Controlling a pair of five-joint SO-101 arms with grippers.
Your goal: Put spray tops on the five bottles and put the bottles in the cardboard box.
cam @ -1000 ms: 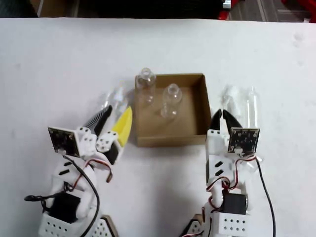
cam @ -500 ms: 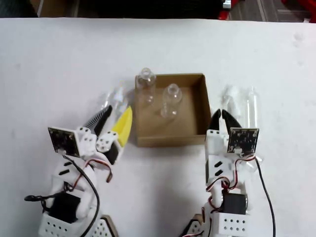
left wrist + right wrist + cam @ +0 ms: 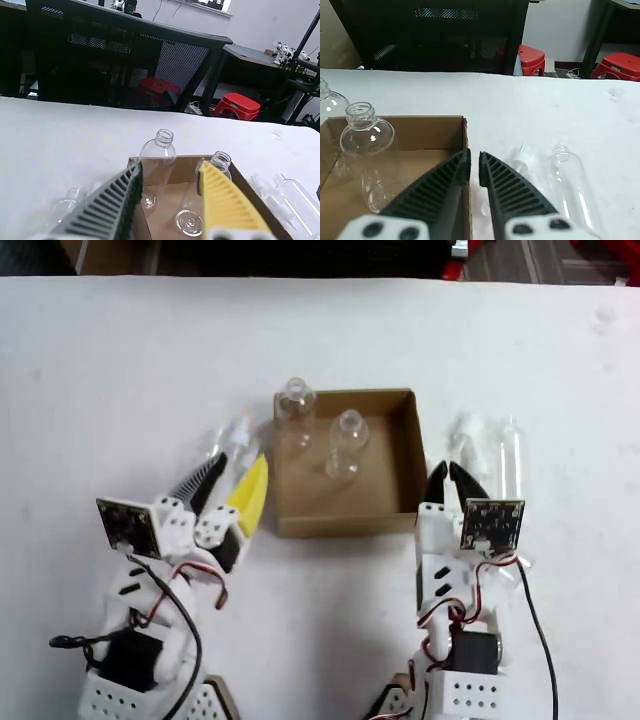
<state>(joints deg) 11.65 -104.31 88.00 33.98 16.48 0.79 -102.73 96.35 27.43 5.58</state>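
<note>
Box wall (image 3: 414, 445) btwn right hand (image 3: 447, 469) & bottle (image 3: 347, 437) inside.

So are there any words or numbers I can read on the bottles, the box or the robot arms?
No text can be read anywhere.
The clear bottles have no labels.
The cardboard box is plain brown, with no print showing.
The small boards on the arms' wrists: any marks are too small to read.

No readable text, labels, brands, numbers or signs in any view. Nothing on the surface carries legible print.
</note>
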